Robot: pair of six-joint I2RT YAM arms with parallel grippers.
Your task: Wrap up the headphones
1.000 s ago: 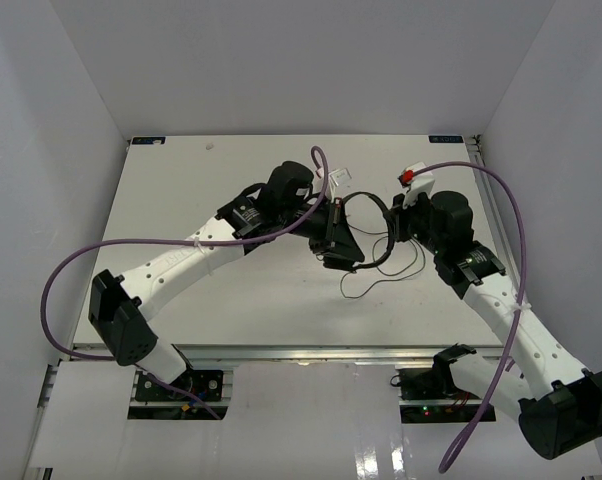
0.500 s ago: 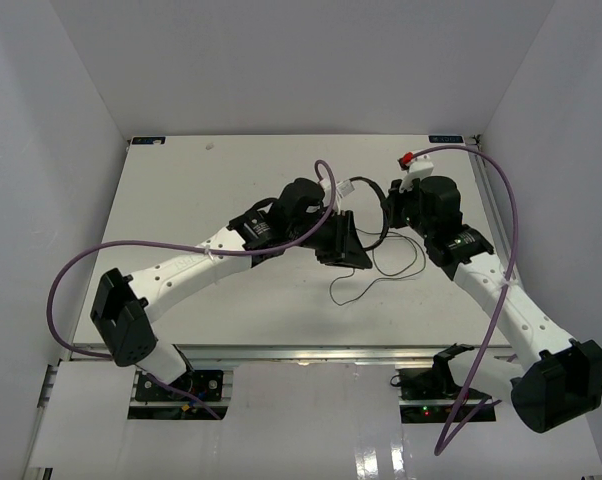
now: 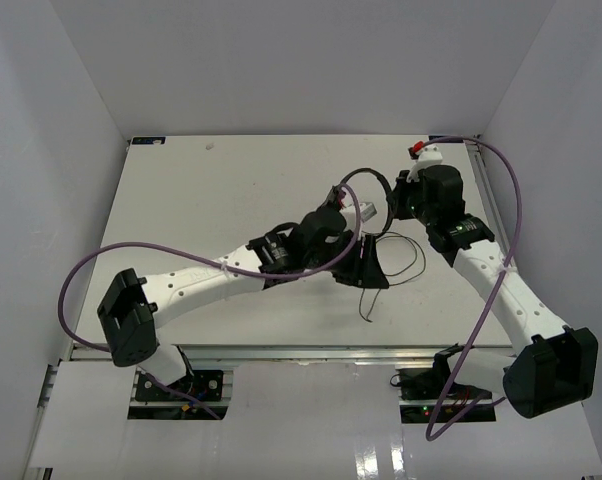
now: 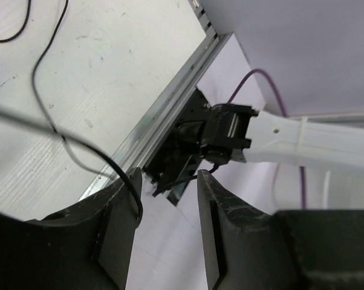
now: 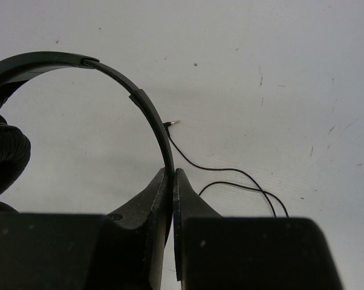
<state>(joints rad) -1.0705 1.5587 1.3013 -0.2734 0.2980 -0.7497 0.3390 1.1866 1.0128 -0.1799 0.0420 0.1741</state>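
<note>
Headphones (image 5: 136, 95) — thin headband clamped inside the right pincer (image 5: 172, 174)

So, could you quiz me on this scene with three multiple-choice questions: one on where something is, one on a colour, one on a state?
1. Where does the right gripper grip the small black on-ear headphones?
A) the thin arched headband
B) a round padded earcup
C) the cord's plug

2. What colour are the thick looping cables?
A) green
B) purple
C) orange

3. How do the jaws of the left gripper stand?
A) clamped on an earcup
B) shut on nothing
C) apart

Answers: 1 A, the right wrist view shows its jaws pinched on the band. 2 B, both cables look purple from above. 3 C, the left wrist view shows a clear gap between them.
</note>
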